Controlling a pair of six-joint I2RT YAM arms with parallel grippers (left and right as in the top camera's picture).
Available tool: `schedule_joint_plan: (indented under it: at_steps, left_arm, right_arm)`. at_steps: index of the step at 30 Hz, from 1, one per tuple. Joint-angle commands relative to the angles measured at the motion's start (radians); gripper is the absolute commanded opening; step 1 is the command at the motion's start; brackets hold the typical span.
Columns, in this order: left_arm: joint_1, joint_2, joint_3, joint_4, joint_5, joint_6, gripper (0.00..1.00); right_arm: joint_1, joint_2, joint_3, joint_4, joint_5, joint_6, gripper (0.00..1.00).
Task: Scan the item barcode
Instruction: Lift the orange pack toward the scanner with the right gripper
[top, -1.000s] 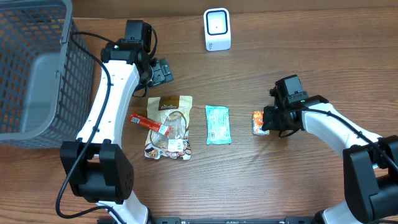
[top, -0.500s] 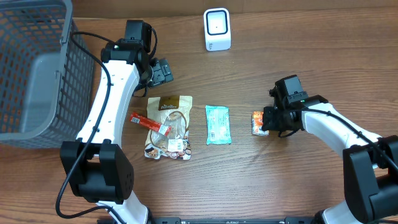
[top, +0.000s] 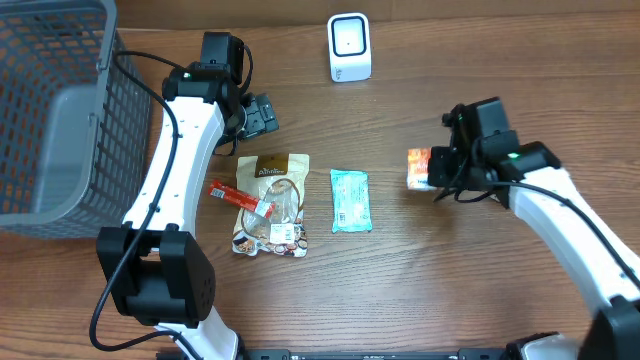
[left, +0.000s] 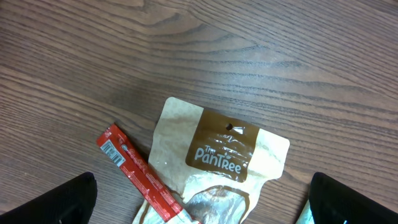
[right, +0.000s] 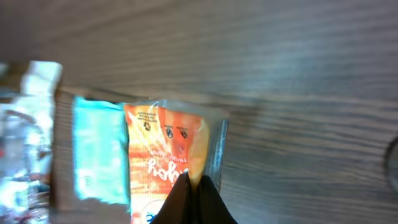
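My right gripper (top: 436, 176) is shut on an orange snack packet (top: 418, 167), pinching its edge and holding it off the table right of centre. The right wrist view shows the packet (right: 163, 148) hanging from the closed jaws (right: 194, 185), blurred. A white barcode scanner (top: 349, 47) stands at the back centre, well away from the packet. Over the table's left part my left gripper (top: 262, 117) is open, with nothing between its fingers (left: 62, 200).
A brown Pantree pouch (top: 272, 205) lies left of centre with a red stick pack (top: 240, 198) across it. A teal packet (top: 350, 200) lies beside them. A grey wire basket (top: 50, 110) fills the left edge.
My right arm has raised the orange packet off the table and carried it toward the back. The left arm has not moved.
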Motion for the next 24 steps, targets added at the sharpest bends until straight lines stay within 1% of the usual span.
schedule_joint_plan:
  at_steps: [1,5,9,12,15,18,20,21,24]
  left_arm:
    - [0.000,-0.016,0.012,0.000,-0.010,0.011,1.00]
    - [0.000,-0.016,0.012,0.000,-0.010,0.011,1.00]
    - [0.000,-0.016,0.012,0.000,-0.010,0.011,1.00]
    - [0.000,-0.016,0.012,0.000,-0.010,0.011,1.00]
    - [0.000,-0.016,0.012,0.000,-0.010,0.011,1.00]
    - [0.000,-0.016,0.012,0.000,-0.009,0.011,1.00]
    - [0.000,-0.016,0.012,0.000,-0.010,0.011,1.00]
    - [0.000,-0.016,0.012,0.000,-0.010,0.011,1.00]
    - [0.000,-0.016,0.012,0.000,-0.010,0.011,1.00]
  right_arm:
    - [0.000,-0.028,0.114,-0.080,-0.002,-0.027,0.03]
    - [0.000,-0.023,0.297,-0.248,-0.002,-0.078,0.03]
    - [0.000,-0.001,0.537,-0.420,-0.001,-0.116,0.03]
    - [0.000,0.051,0.725,-0.564,-0.001,-0.181,0.03]
    - [0.000,0.120,0.879,-0.668,0.006,-0.257,0.03]
    - [0.000,0.180,0.962,-0.682,0.006,-0.323,0.03]
    - [0.007,0.200,0.964,-0.642,0.006,-0.357,0.04]
    - [0.019,0.221,0.964,-0.594,0.006,-0.403,0.04]
    - [0.049,0.251,0.964,-0.523,0.035,-0.492,0.04]
